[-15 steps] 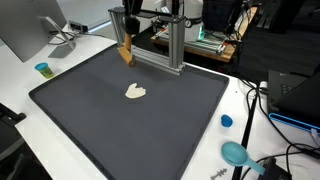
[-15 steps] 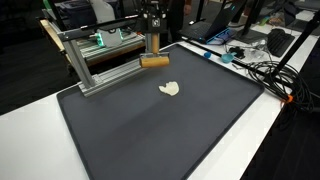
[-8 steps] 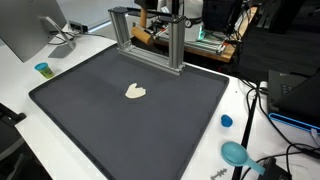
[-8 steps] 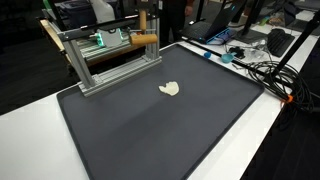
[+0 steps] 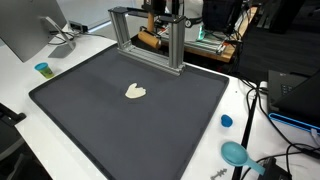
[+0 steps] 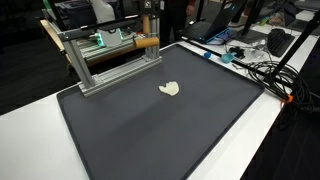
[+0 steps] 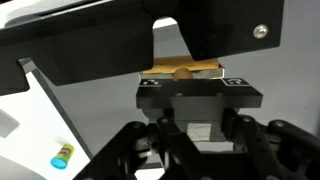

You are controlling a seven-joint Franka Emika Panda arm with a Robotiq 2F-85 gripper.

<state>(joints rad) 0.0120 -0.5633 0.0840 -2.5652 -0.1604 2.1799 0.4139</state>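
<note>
My gripper [image 5: 157, 24] is up at the far edge of the dark mat [image 5: 90, 120], in front of the metal frame [image 5: 176, 45]. It is shut on a tan wooden piece [image 5: 150, 40], which lies level below the frame's top bar in an exterior view [image 6: 147, 42]. In the wrist view the gripper [image 7: 190, 130] fills the lower half, and the tan piece [image 7: 185, 72] shows just past a black block. A small cream lump [image 5: 135, 92] lies on the mat's middle, well apart from the gripper; it also shows in an exterior view [image 6: 170, 89].
A small blue cup [image 5: 42, 69] and a monitor [image 5: 25, 30] stand beside the mat. A blue lid [image 5: 226, 121], a teal object [image 5: 236, 153] and cables [image 6: 262, 68] lie on the white table. Equipment crowds the space behind the frame.
My gripper has lifted the tan piece in front of the frame, well above the mat, up and back to below the frame's top bar. The cream lump has not moved.
</note>
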